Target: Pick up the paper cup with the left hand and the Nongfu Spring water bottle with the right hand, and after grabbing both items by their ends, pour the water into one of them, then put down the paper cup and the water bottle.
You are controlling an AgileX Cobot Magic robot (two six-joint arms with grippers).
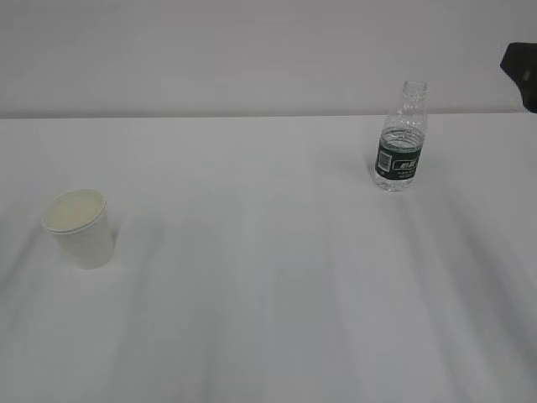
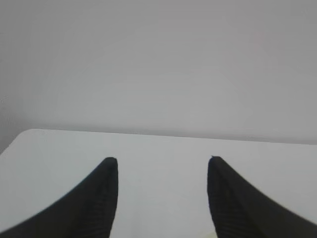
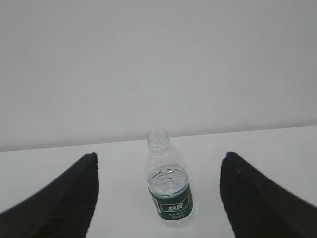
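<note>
my right hand [image 3: 158,158] is hanging wide open with nothing in it, and the water bottle [image 3: 168,186] is standing upright out in front of me, between the lines of my two fingers [image 3: 74,198] but beyond their tips, not touching either one. it is uncapped, with a dark green label, sitting on the white table [image 3: 119,168]. from the outside camera only a dark corner of this hand [image 1: 522,71] is showing, to the far side of the bottle [image 1: 401,138]. my left hand [image 2: 162,159] is open too, partway, holding nothing; the pale rim of the paper cup is just showing by its right finger. the paper cup [image 1: 80,227] is standing upright with its mouth up, well apart from the bottle.
</note>
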